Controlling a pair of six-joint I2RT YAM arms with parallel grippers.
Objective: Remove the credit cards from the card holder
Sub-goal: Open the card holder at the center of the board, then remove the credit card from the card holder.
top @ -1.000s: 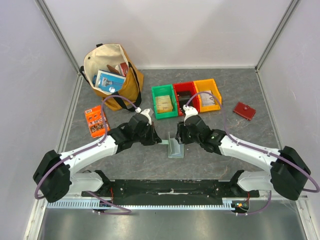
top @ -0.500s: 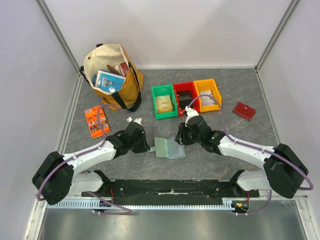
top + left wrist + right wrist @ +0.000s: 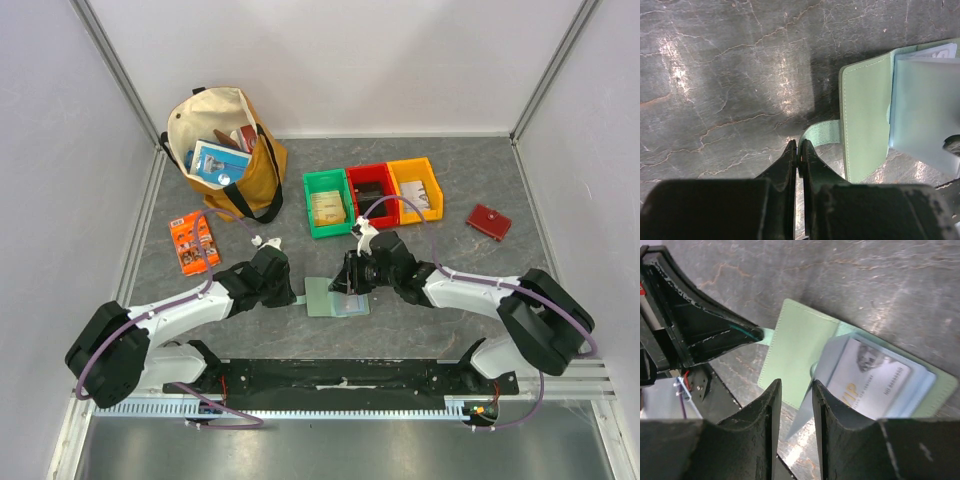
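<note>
The pale green card holder (image 3: 325, 298) lies open and flat on the grey table between the arms. My left gripper (image 3: 293, 297) is shut on its green strap (image 3: 822, 135) at the left edge; the left wrist view shows the jaws (image 3: 799, 150) pinched on the strap's end. My right gripper (image 3: 347, 287) is open and low over the holder's right half. In the right wrist view (image 3: 794, 390) one finger (image 3: 827, 415) touches a lifted pale blue pocket flap (image 3: 822, 375). A white card (image 3: 875, 382) printed "VIP" shows in the pockets.
A tan tote bag (image 3: 225, 150) with items stands at the back left, an orange packet (image 3: 192, 243) lies beside it. Green (image 3: 327, 203), red (image 3: 370, 192) and yellow (image 3: 415, 188) bins sit behind the holder. A small red wallet (image 3: 489, 221) lies at the right.
The holder stood folded like a tent between both grippers; now it lies open flat. My left gripper pulled left with the strap. My right gripper came down onto the pockets.
</note>
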